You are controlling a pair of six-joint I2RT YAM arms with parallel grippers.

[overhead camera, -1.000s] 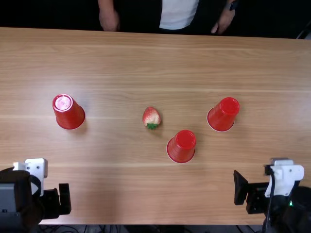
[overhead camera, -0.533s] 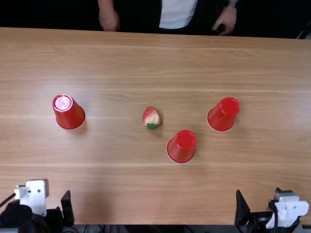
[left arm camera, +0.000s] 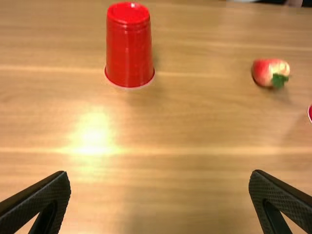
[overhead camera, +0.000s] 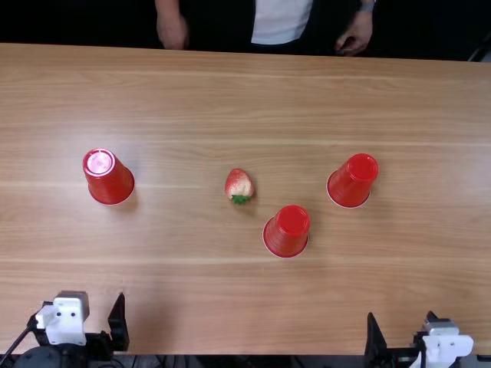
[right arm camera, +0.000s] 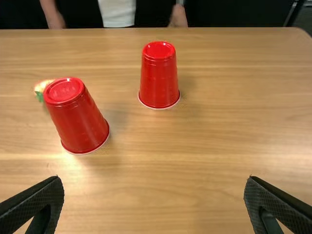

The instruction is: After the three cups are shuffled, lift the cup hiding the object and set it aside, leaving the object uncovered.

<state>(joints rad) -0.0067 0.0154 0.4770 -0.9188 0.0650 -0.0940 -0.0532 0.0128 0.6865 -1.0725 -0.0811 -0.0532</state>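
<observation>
Three red cups stand upside down on the wooden table (overhead camera: 245, 100): the left cup (overhead camera: 107, 177) (left arm camera: 129, 45), the middle cup (overhead camera: 286, 230) (right arm camera: 75, 115) and the right cup (overhead camera: 353, 180) (right arm camera: 158, 74). A strawberry (overhead camera: 239, 185) (left arm camera: 270, 72) lies uncovered between the left and middle cups; the strawberry (right arm camera: 40, 89) peeks out behind the middle cup in the right wrist view. My left gripper (overhead camera: 116, 326) (left arm camera: 156, 207) is open at the table's near left edge. My right gripper (overhead camera: 374, 341) (right arm camera: 153, 207) is open at the near right edge. Both hold nothing.
A person stands across the table with a hand (overhead camera: 173, 32) and another hand (overhead camera: 354, 37) at the far edge, touching nothing. Bare wood lies between the grippers and the cups.
Both arms have drawn back toward the table's near edge, and most of each is now out of the top view. The cups and the strawberry have not moved.
</observation>
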